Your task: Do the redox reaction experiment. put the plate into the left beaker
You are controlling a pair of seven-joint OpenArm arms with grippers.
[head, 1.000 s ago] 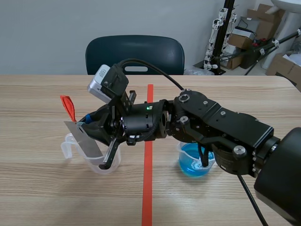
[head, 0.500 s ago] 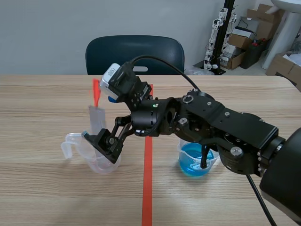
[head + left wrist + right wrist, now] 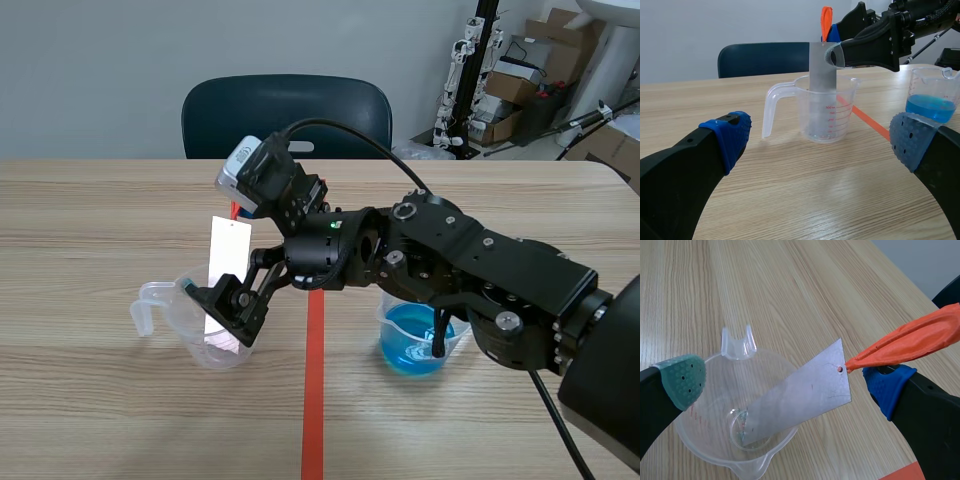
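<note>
Over the left beaker (image 3: 845, 100) my right gripper (image 3: 785, 385) hangs with its fingers spread wide, one on each side of the rim, gripping nothing. The plate (image 3: 800, 400) is in the beaker, its foot on the bottom and its upper part leaning up past the rim. The orange tag (image 3: 910, 340) at its top edge lies just by my blue pad; I cannot tell whether they touch. I judge the placing step all but done. What is left calls for drawing this arm up and back without snagging the tag or nudging the light beaker. That arm reaches from the right side across the red tape line, wrist tilted down. My left gripper (image 3: 821, 145) sits low near the table, open too, facing the beaker and well short of it.
</note>
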